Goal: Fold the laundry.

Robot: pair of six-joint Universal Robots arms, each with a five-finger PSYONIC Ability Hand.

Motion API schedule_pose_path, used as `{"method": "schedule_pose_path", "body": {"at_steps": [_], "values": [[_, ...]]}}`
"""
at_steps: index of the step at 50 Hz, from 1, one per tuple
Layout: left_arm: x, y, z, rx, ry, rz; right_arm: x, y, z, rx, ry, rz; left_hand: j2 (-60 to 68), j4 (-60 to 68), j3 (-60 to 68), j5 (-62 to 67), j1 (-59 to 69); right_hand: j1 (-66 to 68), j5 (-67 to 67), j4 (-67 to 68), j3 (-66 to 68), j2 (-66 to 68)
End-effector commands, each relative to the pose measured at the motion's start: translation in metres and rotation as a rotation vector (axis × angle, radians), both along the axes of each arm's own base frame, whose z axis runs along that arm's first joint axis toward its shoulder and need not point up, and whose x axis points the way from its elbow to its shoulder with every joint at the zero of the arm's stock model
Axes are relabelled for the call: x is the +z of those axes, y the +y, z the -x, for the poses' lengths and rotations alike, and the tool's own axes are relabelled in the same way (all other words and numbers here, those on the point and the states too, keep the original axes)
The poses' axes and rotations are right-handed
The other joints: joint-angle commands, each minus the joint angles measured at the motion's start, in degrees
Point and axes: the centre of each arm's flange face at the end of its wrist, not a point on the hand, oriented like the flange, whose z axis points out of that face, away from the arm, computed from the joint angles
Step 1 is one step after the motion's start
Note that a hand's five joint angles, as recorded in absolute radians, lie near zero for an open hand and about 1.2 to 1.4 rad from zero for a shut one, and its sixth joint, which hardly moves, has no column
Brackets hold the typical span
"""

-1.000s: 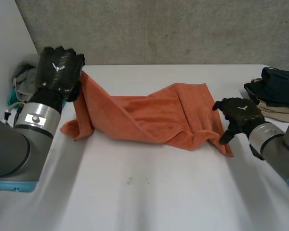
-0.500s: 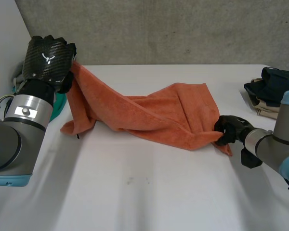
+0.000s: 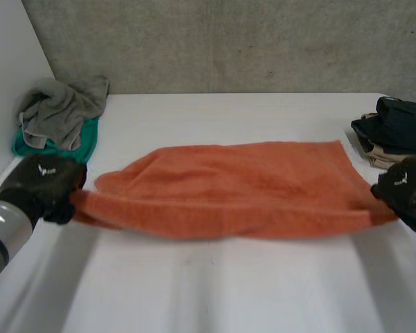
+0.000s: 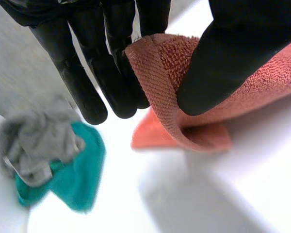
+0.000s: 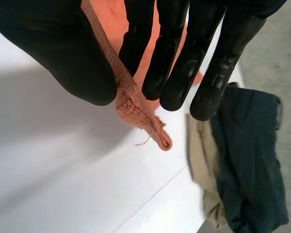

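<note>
An orange towel (image 3: 236,187) is stretched out flat between my two hands, just above the white table (image 3: 215,291). My left hand (image 3: 41,186) pinches the towel's left near corner (image 4: 157,73) between its thumb and fingers (image 4: 121,63). At the other end, my right hand (image 3: 405,191) pinches the right near corner (image 5: 136,109) between thumb and fingers (image 5: 177,63), with a short tip of cloth hanging below the grip. The towel's far edge lies on the table.
A grey cloth (image 3: 62,107) on a teal cloth (image 3: 48,146) lies crumpled at the table's far left. A stack of dark blue (image 3: 399,125) and beige folded clothes (image 5: 203,160) sits at the far right, close to my right hand.
My right hand closed on the towel's right corner and pulled right. My left hand came down from high at the far left, and the bunched towel is now spread wide.
</note>
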Motion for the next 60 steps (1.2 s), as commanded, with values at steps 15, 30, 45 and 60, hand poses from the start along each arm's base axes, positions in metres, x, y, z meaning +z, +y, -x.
{"method": "schedule_pose_path", "body": {"at_steps": [15, 30, 45, 60], "values": [[-0.001, -0.160, 0.041, 0.026, -0.117, 0.337, 0.010, -0.113, -0.079, -0.017, -0.007, 0.398, 11.2, 11.1, 11.4, 14.6, 13.6, 23.1, 12.9, 11.9, 12.4, 13.0], [0.183, -0.206, 0.052, 0.103, 0.236, 1.241, 0.180, -0.155, -0.105, 0.116, -0.483, 1.306, 11.2, 11.1, 11.4, 14.6, 13.6, 23.1, 12.9, 11.9, 12.4, 13.0], [0.020, -0.197, 0.042, 0.093, 0.180, 0.733, 0.046, -0.152, -0.098, 0.080, -0.573, 0.840, 11.2, 11.1, 11.4, 14.6, 13.6, 23.1, 12.9, 11.9, 12.4, 13.0], [-0.038, -0.107, 0.020, 0.095, 0.077, 0.400, -0.028, -0.075, -0.054, -0.016, -0.525, 0.148, 11.2, 11.1, 11.4, 14.6, 13.6, 23.1, 12.9, 11.9, 12.4, 13.0]]}}
